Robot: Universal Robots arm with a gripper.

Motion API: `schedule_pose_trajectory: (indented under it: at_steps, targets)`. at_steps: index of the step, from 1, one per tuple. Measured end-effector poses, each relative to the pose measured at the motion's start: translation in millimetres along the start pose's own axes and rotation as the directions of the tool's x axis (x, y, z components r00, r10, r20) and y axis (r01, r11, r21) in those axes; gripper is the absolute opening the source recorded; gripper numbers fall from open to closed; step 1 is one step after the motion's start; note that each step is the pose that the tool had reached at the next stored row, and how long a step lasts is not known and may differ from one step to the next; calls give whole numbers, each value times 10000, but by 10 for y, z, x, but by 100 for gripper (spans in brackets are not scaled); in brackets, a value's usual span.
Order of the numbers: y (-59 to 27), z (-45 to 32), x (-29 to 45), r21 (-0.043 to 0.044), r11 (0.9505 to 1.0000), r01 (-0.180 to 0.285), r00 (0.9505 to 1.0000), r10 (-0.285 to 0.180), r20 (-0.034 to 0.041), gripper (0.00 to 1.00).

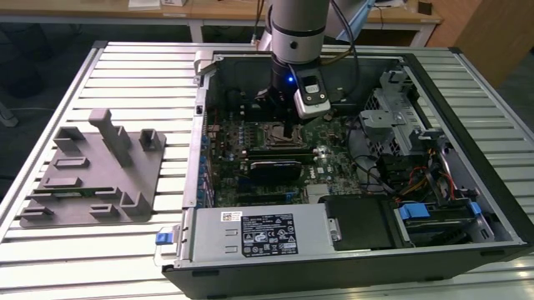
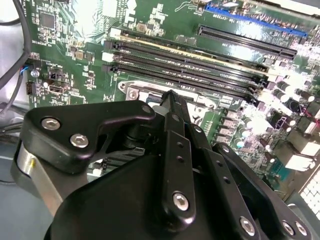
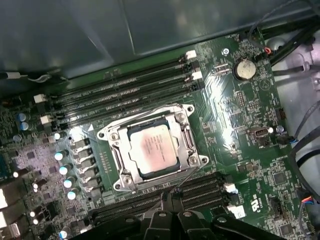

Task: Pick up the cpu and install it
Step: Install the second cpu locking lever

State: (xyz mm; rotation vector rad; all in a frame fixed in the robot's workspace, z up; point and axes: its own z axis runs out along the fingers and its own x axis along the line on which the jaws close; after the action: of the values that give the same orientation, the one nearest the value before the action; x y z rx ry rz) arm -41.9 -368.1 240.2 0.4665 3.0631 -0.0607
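Observation:
The cpu [image 3: 152, 150], a flat square chip with a silvery-grey top, lies flat inside the silver-framed socket [image 3: 114, 134] on the green motherboard [image 3: 240, 110]. In the first wrist view my gripper [image 3: 168, 198] hangs just off one side of the socket, over the memory slots, its black fingers pressed together with nothing between them. The second wrist view shows the same narrow tip of the gripper [image 2: 170, 96] above the middle of one side of the socket [image 2: 136, 90]. In the exterior view the gripper [image 1: 281, 124] reaches down into the open computer case [image 1: 467, 187], right over the socket [image 1: 282, 132].
The case lies open on a slatted metal table [image 1: 125, 75]. A grey moulded fixture [image 1: 96, 172] stands at the exterior view's left. Inside the case are a power supply [image 1: 259, 234], drive cages [image 1: 409, 125] and loose cables [image 1: 426, 181]. Memory slots [image 3: 125, 87] flank the socket.

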Motion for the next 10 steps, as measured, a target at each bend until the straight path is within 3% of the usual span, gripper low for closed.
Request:
schedule_pose_trajectory:
  at_steps: [6, 10]
  targets:
    - [-44, 29, 10, -39, 9998, 209, 9998, -209, -2, 11]
    - [-49, 40, 15, -60, 9977, 676, 9977, -676, 15, 11]
